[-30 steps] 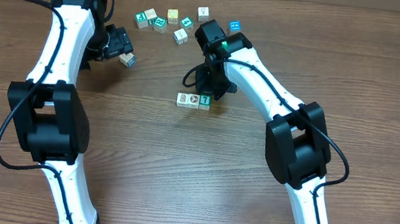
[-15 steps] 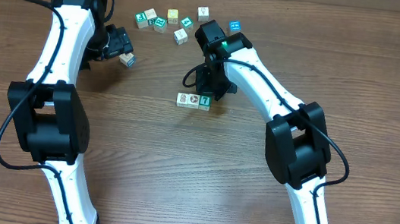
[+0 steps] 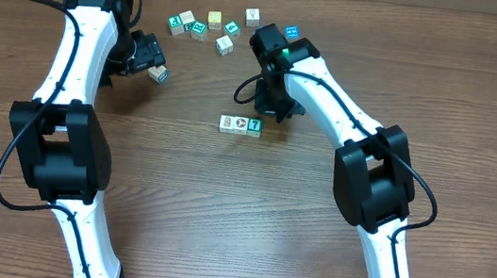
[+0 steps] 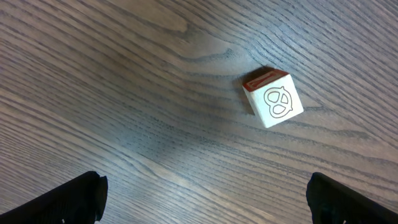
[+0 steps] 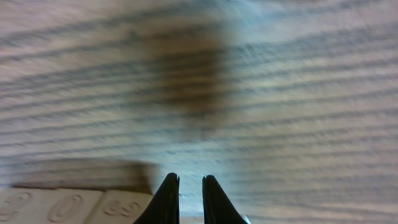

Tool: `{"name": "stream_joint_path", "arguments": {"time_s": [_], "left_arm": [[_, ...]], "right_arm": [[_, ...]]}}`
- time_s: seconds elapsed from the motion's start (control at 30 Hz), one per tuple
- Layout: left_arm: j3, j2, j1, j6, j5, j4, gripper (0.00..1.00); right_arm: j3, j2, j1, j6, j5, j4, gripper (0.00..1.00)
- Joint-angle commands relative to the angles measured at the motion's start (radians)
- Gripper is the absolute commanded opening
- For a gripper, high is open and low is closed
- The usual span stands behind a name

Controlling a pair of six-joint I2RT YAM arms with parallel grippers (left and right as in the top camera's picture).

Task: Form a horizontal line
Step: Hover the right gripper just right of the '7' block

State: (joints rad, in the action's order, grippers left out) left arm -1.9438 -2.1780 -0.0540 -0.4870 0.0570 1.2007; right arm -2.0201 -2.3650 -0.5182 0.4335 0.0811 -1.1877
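1. Roughly mid-table lies the horizontal line (image 3: 241, 125): small cubes touching side by side in a straight left-to-right row on the wooden table (image 3: 220, 212). From overhead three can be counted (I cannot make out more). Two are white-faced: the left one has a dark print like a figure eight, the middle one a red-and-dark print. The teal one at the right end bears a white character that reads like a 7.
2. Just beyond the row's teal end, on its far side, is the right gripper (image 5: 191, 190). Its fingertips (image 5: 169, 198) are nearly pressed together, with only a slim slit between them and nothing in it. In that wrist view the row's pale side faces sit at the bottom left edge, their outline prints too blurred to read.
3. Farther beyond the row, toward the table's far edge, loose cubes (image 3: 215, 19) lie scattered: white, green-printed, teal, blue and one yellow. Their prints are too small to read.
4. Well to the left of the row and farther back is the left gripper (image 4: 204, 186), its fingers (image 4: 74, 199) spread wide and empty. A lone cube (image 4: 272, 98) lies on the wood ahead of them, touching neither finger. It shows a white face with a pretzel outline and a red side.
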Motion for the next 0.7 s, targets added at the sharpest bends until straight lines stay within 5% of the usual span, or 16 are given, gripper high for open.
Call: {"name": "stream_joint_path", "arguments": {"time_s": [0.0,0.67], "left_arm": [[-0.015,-0.01,0.008,0.009,0.005,-0.002,1.0],[-0.015,-0.01,0.008,0.009,0.005,-0.002,1.0]], "right_arm": [[0.0,-0.014,0.003,0.015,-0.028,-0.027,0.09],[0.0,-0.014,0.0,0.005,-0.136,-0.05,0.04]]}}
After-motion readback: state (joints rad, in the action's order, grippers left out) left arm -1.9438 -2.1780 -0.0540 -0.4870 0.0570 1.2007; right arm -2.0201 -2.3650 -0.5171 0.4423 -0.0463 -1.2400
